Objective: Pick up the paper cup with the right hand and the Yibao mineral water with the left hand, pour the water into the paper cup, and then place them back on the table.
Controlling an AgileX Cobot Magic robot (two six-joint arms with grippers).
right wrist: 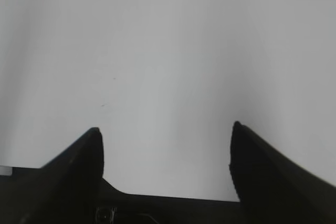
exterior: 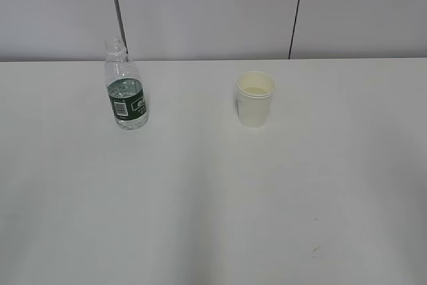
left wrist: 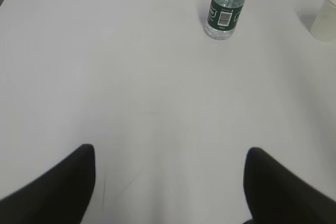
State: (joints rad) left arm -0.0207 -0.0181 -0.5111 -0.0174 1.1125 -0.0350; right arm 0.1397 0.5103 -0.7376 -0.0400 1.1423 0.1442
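While both arms sit back w/ nothing held, tabletop [exterior: 213, 218] carries Yibao mineral water [exterior: 125, 95] upright at left, paper cup [exterior: 255, 99] well apart at right. Left end effector [left wrist: 168, 182], right end effector [right wrist: 165, 156] gape wide. Approach each low, square on.

White table [exterior: 213, 218] with bottle [exterior: 125, 95], paper cup [exterior: 255, 99]

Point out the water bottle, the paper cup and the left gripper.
Yibao mineral water [exterior: 127, 106]: exterior view, on the green label.
Paper cup [exterior: 255, 108]: exterior view, on the outer wall.
Left gripper [left wrist: 169, 182]: left wrist view, midway between the spread fingertips.
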